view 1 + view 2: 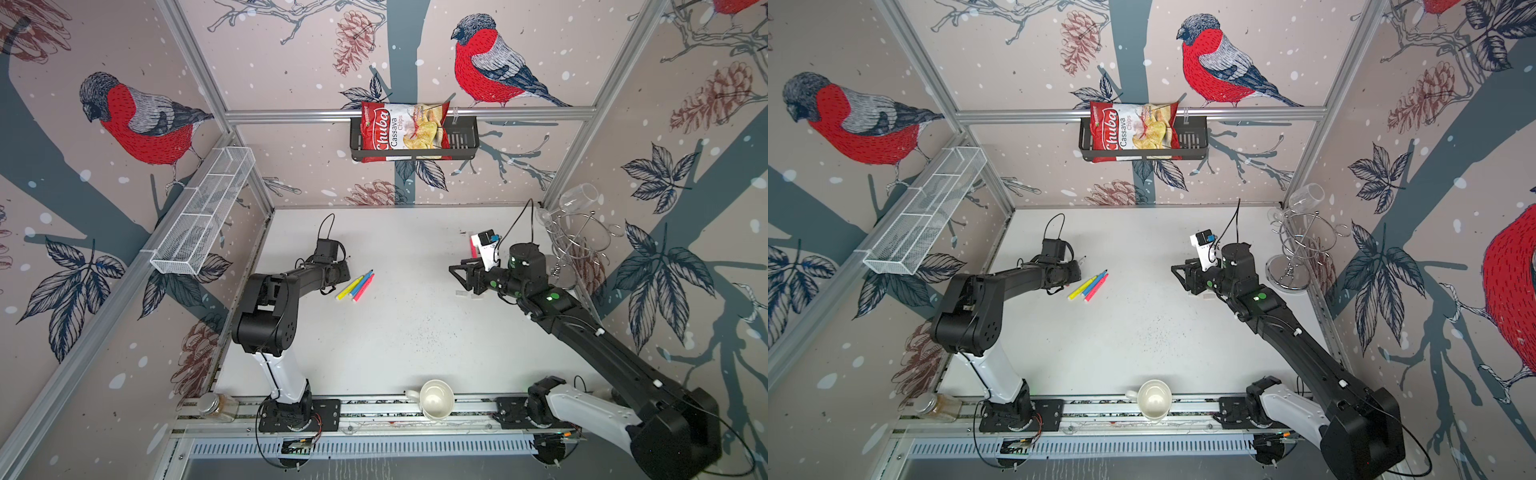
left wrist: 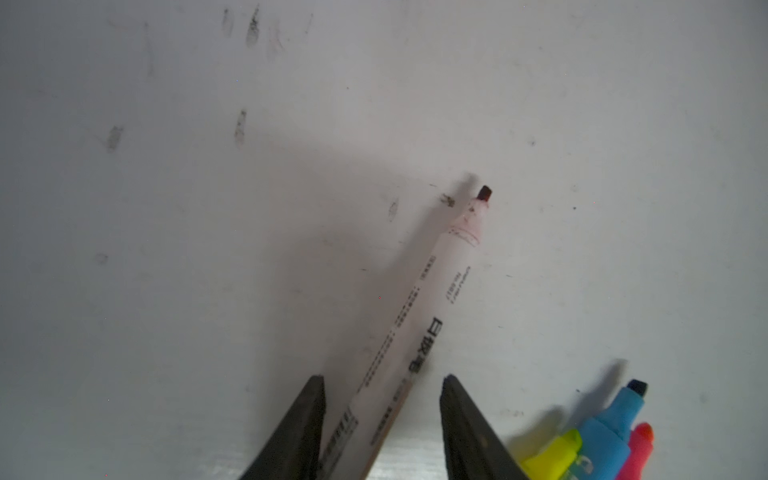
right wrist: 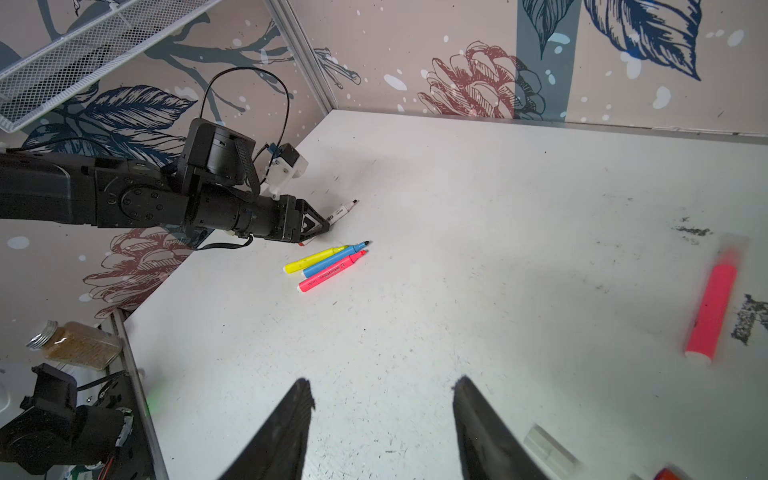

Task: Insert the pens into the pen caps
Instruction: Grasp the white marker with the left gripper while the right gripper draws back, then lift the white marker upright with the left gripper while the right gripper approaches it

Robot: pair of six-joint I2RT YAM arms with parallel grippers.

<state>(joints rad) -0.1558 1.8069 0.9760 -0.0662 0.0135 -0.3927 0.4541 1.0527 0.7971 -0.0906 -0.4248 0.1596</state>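
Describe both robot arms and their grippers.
The left arm and right arm are black links with a white segment above the base. Thin black cables loop at the wrists. The right arm bears round green dots. The left gripper and right gripper have black tapering fingers.

Pens [image 1: 360, 286] L of caps [image 1: 462, 293]

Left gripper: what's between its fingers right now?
The white-bodied pen lies between the open fingers of the left gripper, not yet clamped; the left wrist view shows it.
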